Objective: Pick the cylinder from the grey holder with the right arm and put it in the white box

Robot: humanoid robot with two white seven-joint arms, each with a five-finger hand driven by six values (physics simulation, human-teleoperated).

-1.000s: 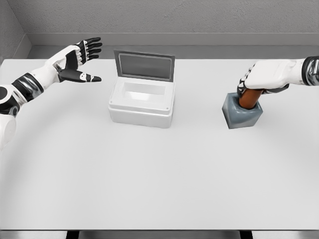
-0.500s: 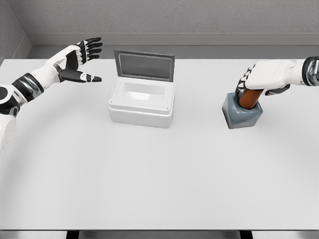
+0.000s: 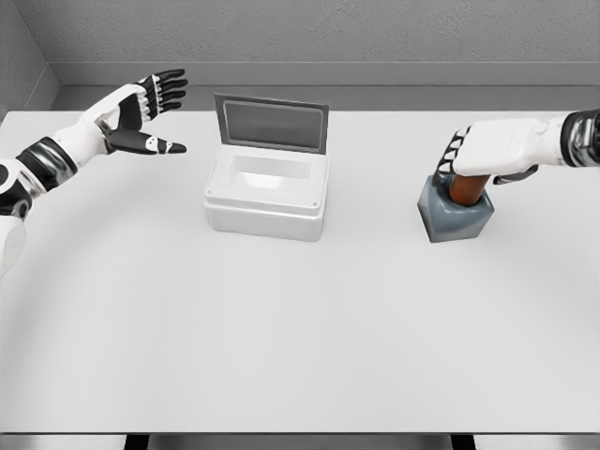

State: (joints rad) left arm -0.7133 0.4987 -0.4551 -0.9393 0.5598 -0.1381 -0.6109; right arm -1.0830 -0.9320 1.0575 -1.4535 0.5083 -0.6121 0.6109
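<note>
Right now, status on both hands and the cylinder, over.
Right robot hand open over the brown cylinder, cylinder seated in grey holder. Left robot hand open, raised at far left. White box lid up, path looks clear.

Brown cylinder [image 3: 466, 188], grey holder [image 3: 454, 217], white box [image 3: 267, 199].

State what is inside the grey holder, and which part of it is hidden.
The grey holder holds a brown cylinder, standing upright. The right hand covers its top, and the holder's walls hide its lower end.
</note>
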